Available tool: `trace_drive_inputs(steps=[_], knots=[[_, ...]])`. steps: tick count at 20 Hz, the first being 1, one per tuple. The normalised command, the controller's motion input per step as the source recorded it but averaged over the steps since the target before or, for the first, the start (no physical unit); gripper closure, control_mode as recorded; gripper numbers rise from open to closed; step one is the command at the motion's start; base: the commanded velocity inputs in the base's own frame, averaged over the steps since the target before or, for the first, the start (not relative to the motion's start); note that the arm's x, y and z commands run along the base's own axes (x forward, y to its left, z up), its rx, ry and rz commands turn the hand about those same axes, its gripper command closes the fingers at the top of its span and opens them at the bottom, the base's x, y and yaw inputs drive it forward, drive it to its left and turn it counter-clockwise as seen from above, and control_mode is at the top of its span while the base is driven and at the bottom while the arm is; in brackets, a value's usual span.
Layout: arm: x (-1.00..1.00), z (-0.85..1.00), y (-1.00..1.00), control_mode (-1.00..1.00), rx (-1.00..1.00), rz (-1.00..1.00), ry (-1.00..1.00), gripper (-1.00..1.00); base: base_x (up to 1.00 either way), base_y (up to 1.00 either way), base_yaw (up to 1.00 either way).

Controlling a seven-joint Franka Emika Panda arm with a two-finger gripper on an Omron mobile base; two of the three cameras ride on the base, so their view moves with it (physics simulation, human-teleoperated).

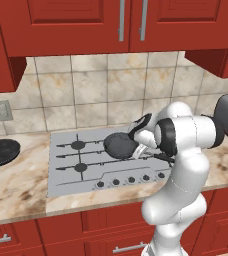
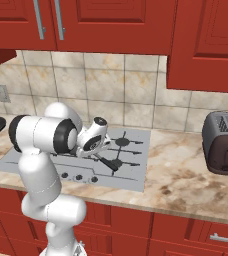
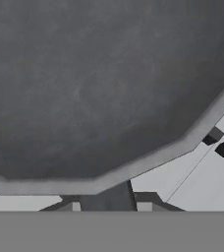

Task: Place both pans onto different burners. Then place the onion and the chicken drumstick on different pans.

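Note:
The smaller dark-grey pan [image 1: 119, 145] sits over the middle of the silver cooktop [image 1: 66, 182], level with the centre burner; I cannot tell whether it rests on the grate. My gripper [image 1: 140, 150] is shut on the root of its dark handle [image 2: 109, 163]. In the hand view the pan's grey bowl [image 3: 99, 83] spreads wide, and the handle stub lies between my fingertips [image 3: 146, 201]. The wider black pan [image 1: 1, 151] lies on the counter left of the cooktop. Two left burners [image 1: 77, 145] stand bare. The onion and the chicken drumstick are out of view.
A dark toaster [image 2: 223, 142] stands on the counter to the right. A row of small black knobs [image 1: 131, 180] runs along the cooktop's front edge. Red cabinets hang above the tiled wall. A wall socket [image 1: 2, 110] sits at the far left.

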Motion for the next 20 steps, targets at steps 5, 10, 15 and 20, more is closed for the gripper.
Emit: trace_drive_inputs(steps=[5, 10, 15, 20], knots=[[0.00, 0.00, 0.00, -1.00, 0.00, 0.00, 0.00, -1.00, 0.00, 0.00, 0.00], [0.00, 0.00, 0.00, -1.00, 0.00, 0.00, 0.00, -1.00, 0.00, 0.00, 0.00], [0.00, 0.00, 0.00, -1.00, 0.00, 0.00, 0.00, -1.00, 0.00, 0.00, 0.00], [0.00, 0.00, 0.00, -1.00, 0.00, 0.00, 0.00, -1.00, 0.00, 0.00, 0.00]])
